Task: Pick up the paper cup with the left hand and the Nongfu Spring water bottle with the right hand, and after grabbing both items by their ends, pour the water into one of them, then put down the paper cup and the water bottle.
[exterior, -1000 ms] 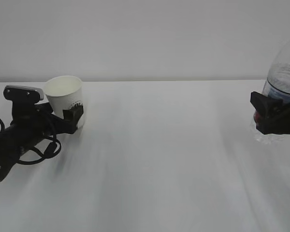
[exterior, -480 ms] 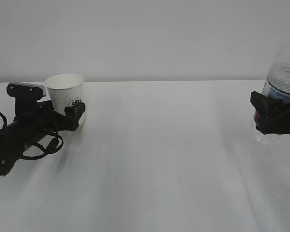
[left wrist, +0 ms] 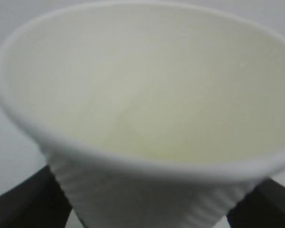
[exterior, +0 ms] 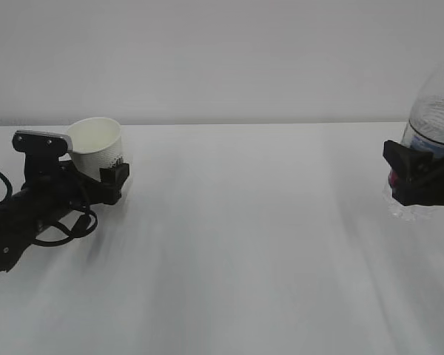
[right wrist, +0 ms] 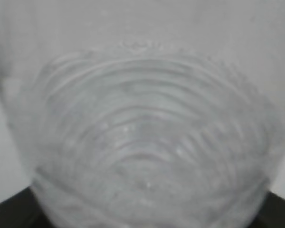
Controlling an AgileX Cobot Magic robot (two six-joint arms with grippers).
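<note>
Left hand (exterior: 112,180) has its fingers open around the paper cup (exterior: 98,144), low at the surface's (exterior: 237,237) left; right hand (exterior: 408,176) grips the Nongfu Spring water bottle (exterior: 434,111) at right. I'd close the left hand on the cup, then lift it and pour the water.

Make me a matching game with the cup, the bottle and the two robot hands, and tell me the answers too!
Things:
1. paper cup
2. water bottle
3. left hand
4. right hand

Descriptions:
A. clear and ribbed
B. fingers around the cup's lower part
C. white, tilted, open mouth
D. fingers around the bottle's lower part

Pairs: 1-C, 2-A, 3-B, 4-D
</note>
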